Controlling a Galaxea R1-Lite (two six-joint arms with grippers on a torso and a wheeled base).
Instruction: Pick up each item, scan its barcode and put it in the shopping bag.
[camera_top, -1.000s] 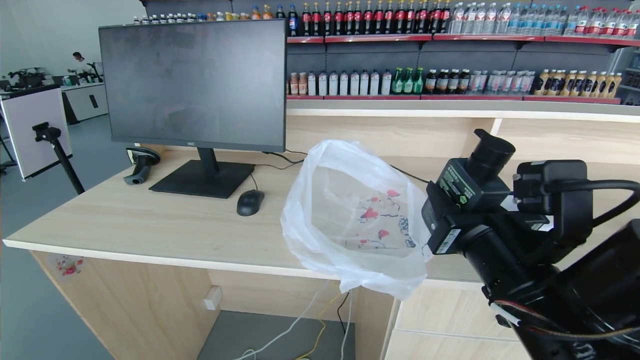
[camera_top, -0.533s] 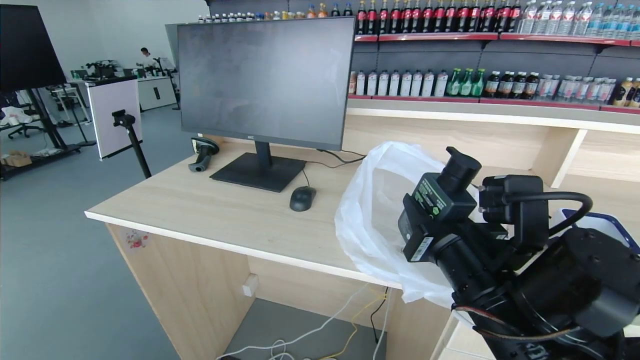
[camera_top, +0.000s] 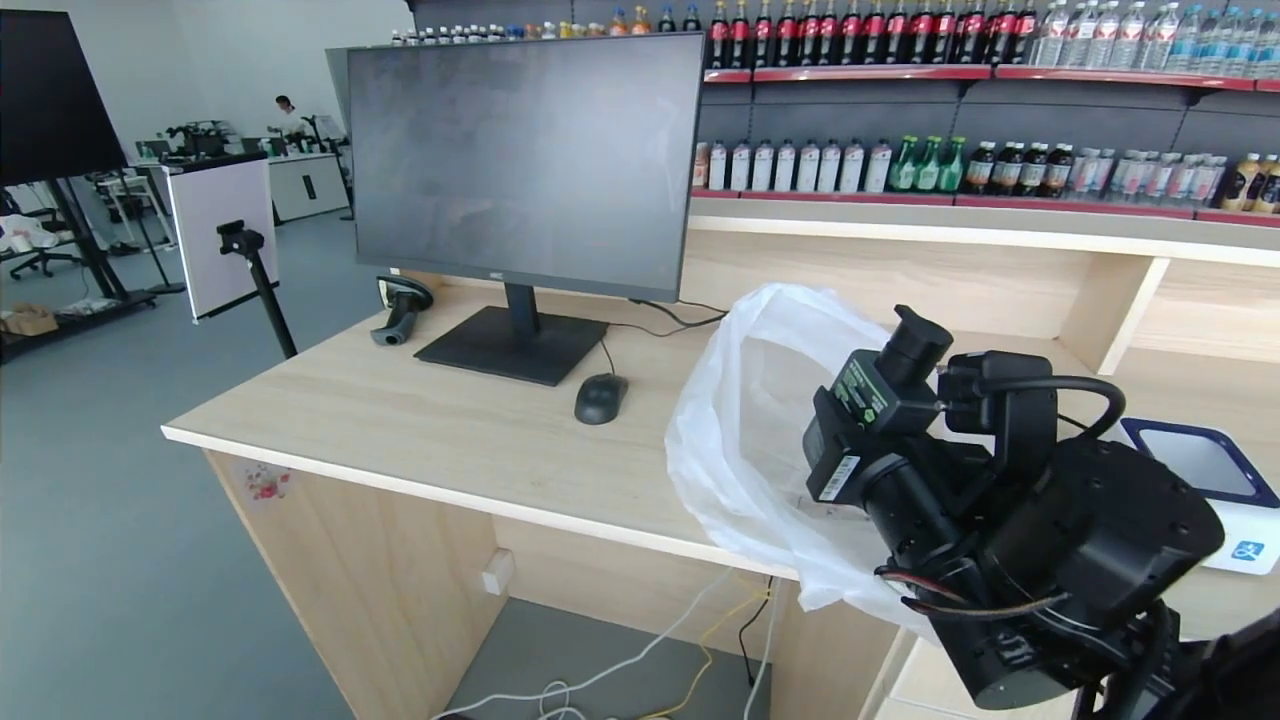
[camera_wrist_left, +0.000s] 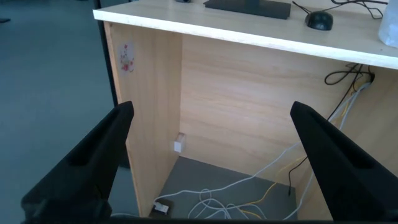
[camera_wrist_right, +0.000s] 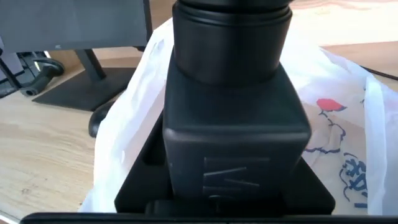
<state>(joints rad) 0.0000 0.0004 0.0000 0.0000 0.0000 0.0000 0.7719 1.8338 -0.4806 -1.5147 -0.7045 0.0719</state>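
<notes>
My right gripper (camera_top: 905, 490) is shut on a black bottle (camera_top: 875, 400) with a round cap, a green label and a barcode sticker. It holds the bottle tilted at the near right side of the white plastic shopping bag (camera_top: 745, 420), which stands open on the wooden counter (camera_top: 440, 420). In the right wrist view the black bottle (camera_wrist_right: 230, 118) stands between the fingers (camera_wrist_right: 146, 180), with the shopping bag (camera_wrist_right: 348, 124) behind it. My left gripper (camera_wrist_left: 208, 155) hangs open and holds nothing, low in front of the counter's side panel (camera_wrist_left: 249, 106).
On the counter stand a monitor (camera_top: 520, 160), a mouse (camera_top: 600, 398) and a handheld scanner (camera_top: 400, 308) at the far left. A flat blue-rimmed scanner unit (camera_top: 1205, 470) lies to the right of the bag. Cables (camera_wrist_left: 249, 186) hang under the counter. Bottle shelves line the back.
The head camera has turned, shifting the whole picture to the right. The right arm has turned its wrist and brought the black bottle closer over the bag's right side.
</notes>
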